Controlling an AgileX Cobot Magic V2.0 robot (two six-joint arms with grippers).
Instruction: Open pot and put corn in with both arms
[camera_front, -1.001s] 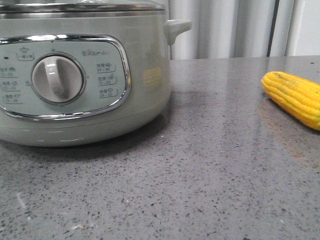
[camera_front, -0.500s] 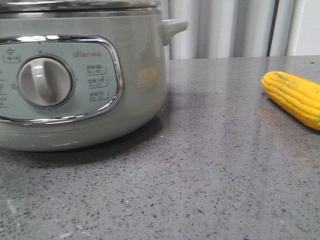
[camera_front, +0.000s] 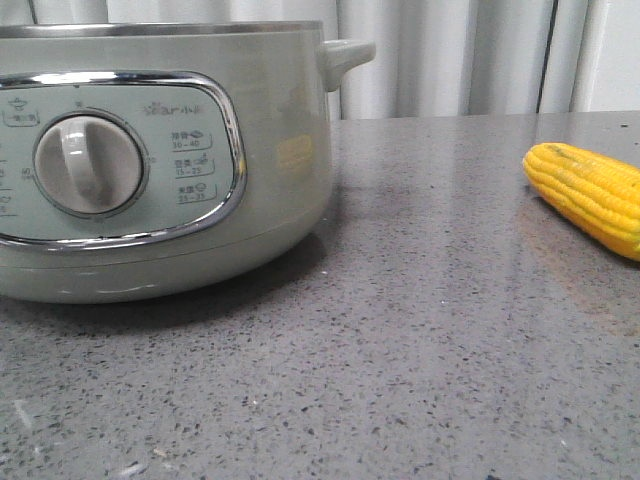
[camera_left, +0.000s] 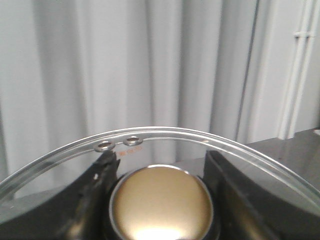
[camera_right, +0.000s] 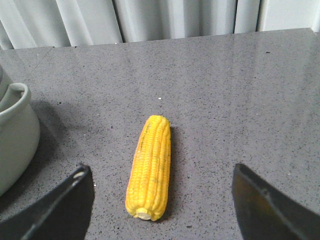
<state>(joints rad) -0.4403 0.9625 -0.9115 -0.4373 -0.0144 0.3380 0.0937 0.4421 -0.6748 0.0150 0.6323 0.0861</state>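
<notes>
The pale sage-green pot (camera_front: 270, 150) stands at the left of the front view, its steel rim bare with no lid on it. It also shows in the right wrist view (camera_right: 15, 130). My left gripper (camera_left: 160, 165) is shut on the gold knob (camera_left: 161, 205) of the glass lid (camera_left: 200, 135) and holds it up in front of the curtain. The yellow corn (camera_front: 590, 195) lies on the counter at the right. In the right wrist view the corn (camera_right: 150, 167) lies between the wide-open fingers of my right gripper (camera_right: 161, 172), which hovers over it without touching it.
The grey speckled counter (camera_front: 420, 330) runs from the pot to the corn. Pale curtains (camera_front: 450, 55) hang behind the counter's back edge. The pot's small side handle (camera_front: 345, 55) sticks out toward the corn.
The lid, seen on the pot's rim before, has risen out of the front view. The pot has shifted slightly left. The corn has not moved.
</notes>
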